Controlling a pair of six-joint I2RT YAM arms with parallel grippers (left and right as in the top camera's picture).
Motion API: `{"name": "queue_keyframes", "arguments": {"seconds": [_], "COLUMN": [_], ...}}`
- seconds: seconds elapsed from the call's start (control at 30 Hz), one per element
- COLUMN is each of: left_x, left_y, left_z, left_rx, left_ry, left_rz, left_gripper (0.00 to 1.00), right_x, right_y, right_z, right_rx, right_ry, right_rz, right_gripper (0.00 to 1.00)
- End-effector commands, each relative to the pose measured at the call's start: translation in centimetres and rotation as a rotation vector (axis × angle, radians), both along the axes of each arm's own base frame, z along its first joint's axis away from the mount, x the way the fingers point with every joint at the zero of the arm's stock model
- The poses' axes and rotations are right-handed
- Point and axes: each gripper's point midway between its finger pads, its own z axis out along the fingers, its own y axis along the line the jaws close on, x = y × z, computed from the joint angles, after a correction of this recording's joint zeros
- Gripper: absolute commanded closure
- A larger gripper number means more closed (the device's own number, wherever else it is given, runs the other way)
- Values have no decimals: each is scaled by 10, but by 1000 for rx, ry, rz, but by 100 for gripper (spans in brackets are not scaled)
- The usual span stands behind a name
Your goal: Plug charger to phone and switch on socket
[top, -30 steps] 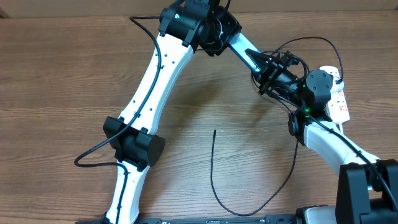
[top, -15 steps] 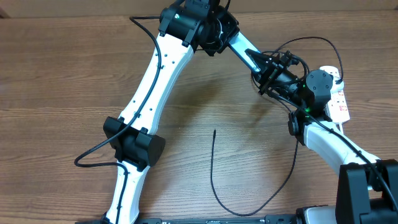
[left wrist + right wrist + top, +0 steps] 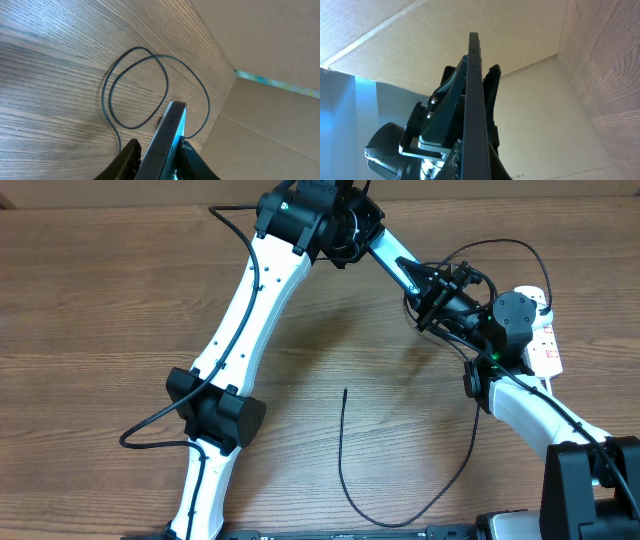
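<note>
The phone [image 3: 167, 135] stands on edge in the air, its cyan screen turned to one side. My left gripper [image 3: 160, 162] is shut on one end, a finger on each face. My right gripper [image 3: 475, 160] is shut on the other end of the phone [image 3: 471, 90], with the left gripper's fingers [image 3: 492, 85] visible beyond. Overhead, the left gripper [image 3: 425, 285] and right gripper [image 3: 440, 310] hold the phone in view between them. The charger [image 3: 345, 470] lies in loose loops with its tip free on the table. The white socket [image 3: 547, 350] sits partly under the right arm.
A cardboard wall [image 3: 270, 125] rises along the table's far edge, close behind both grippers. Loops of the black cable [image 3: 135, 85] lie on the wood below the phone. The left arm [image 3: 240, 330] crosses the table's middle left.
The left gripper's fingers have closed in onto the phone. Neither arm nor the cable has visibly shifted in the overhead view.
</note>
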Motion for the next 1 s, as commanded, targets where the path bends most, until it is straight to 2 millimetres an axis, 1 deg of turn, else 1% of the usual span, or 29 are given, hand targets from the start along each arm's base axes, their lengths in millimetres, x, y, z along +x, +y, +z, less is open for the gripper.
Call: {"name": "queue_keyframes", "arguments": {"seconds": [0.0, 0.3, 0.5, 0.63, 0.8, 0.97], "left_x": [-1, 2, 4, 5, 7, 11], "left_y": [6, 4, -1, -2, -3, -5], "left_z": [19, 23, 29, 29, 31, 26], "left_rx": [4, -4, -7, -9, -6, -6], "left_ry": [-45, -67, -115, -121, -143, -154], "left_rz": [21, 15, -41, -41, -54, -59], "left_gripper": [77, 78, 78, 77, 76, 74], "right_x": [0, 0, 2, 2, 4, 5], "right_y": [1, 0, -1, -2, -2, -4], "right_z": [15, 15, 15, 15, 11, 9], "right_rx": [96, 97, 99, 100, 99, 99], "right_ry": [53, 53, 53, 53, 75, 85], "right_rz": [21, 15, 3, -1, -7, -19], "right_gripper": [96, 96, 96, 96, 96, 96]}}
